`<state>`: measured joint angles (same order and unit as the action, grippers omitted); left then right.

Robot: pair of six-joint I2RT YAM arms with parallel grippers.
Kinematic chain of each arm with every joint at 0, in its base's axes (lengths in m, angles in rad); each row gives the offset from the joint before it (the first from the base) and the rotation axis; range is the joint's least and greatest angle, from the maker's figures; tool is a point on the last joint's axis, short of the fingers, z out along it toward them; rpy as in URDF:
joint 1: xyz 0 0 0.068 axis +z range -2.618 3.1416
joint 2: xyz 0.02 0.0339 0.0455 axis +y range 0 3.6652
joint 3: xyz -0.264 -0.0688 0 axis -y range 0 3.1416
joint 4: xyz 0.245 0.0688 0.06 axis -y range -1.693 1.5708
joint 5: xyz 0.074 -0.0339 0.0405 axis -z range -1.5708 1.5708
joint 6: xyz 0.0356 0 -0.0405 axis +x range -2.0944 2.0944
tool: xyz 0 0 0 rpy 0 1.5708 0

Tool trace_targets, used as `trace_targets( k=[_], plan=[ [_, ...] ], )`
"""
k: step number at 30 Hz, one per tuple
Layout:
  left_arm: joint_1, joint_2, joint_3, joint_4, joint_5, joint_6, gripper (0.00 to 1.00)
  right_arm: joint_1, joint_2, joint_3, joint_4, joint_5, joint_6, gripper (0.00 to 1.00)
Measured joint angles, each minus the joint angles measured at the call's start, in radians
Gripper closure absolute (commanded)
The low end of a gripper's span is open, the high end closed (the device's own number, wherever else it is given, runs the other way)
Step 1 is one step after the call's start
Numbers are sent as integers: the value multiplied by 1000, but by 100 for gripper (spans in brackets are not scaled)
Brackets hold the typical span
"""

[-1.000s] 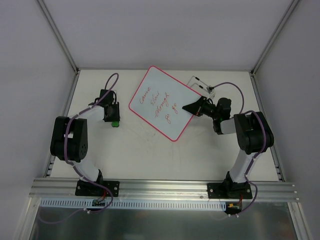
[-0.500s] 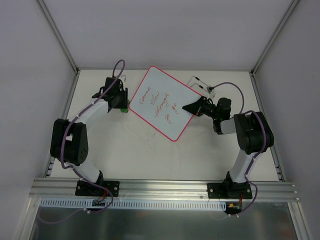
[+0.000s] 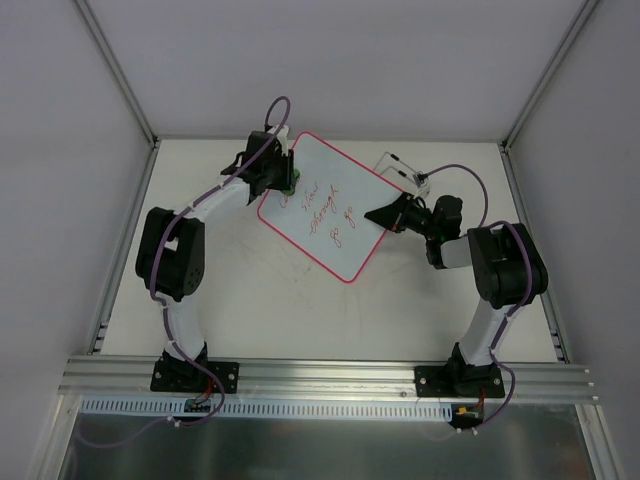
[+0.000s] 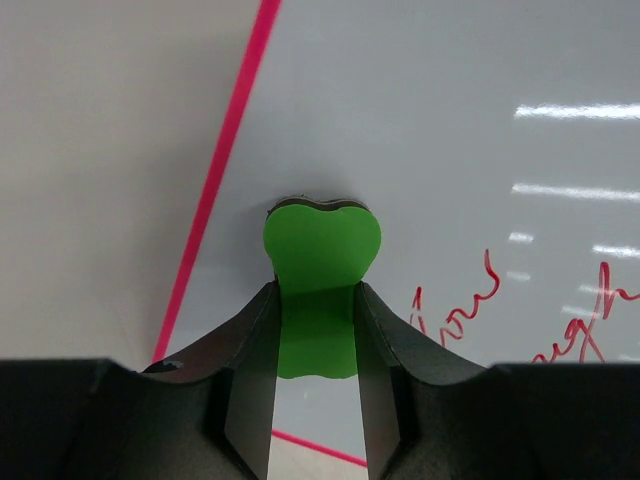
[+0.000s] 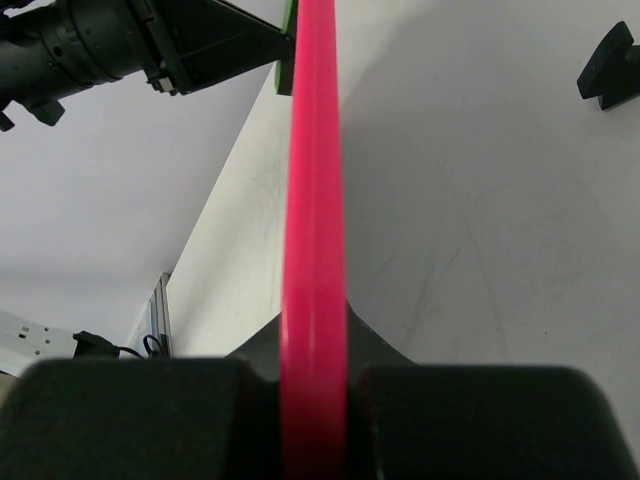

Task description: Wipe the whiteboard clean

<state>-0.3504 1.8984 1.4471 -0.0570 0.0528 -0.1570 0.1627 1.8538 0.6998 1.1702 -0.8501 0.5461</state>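
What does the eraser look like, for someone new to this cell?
Start at the whiteboard, the big pink-framed board with red handwriting mid-table. At its left edge the left gripper pinches the eraser: small, flat, with a lobed end. It is the only bright green thing on the board.

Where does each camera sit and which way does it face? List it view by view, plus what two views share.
Top external: above and behind, looking down on table and whiteboard; left arm and right arm show.
Left wrist: facing the whiteboard up close; left jaws shut on green eraser.
Right wrist: sighting along the whiteboard's pink edge; right jaws clamp it.
Shared: both wrist views show that pink edge.
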Motion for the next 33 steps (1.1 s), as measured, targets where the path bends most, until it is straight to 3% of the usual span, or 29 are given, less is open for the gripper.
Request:
trace_targets(
  k=[11,23,33],
  plan=[
    [-30,96,53,117,21,6,100,5,0,0,-24,34,30,100],
    [-26,-10,-239,239,-105,-143,100,5,0,-1,-45,46,61,100],
    [23,-43,-310,206,-141,-218,100,7,-8,-1,-37,38,26,99]
  ],
)
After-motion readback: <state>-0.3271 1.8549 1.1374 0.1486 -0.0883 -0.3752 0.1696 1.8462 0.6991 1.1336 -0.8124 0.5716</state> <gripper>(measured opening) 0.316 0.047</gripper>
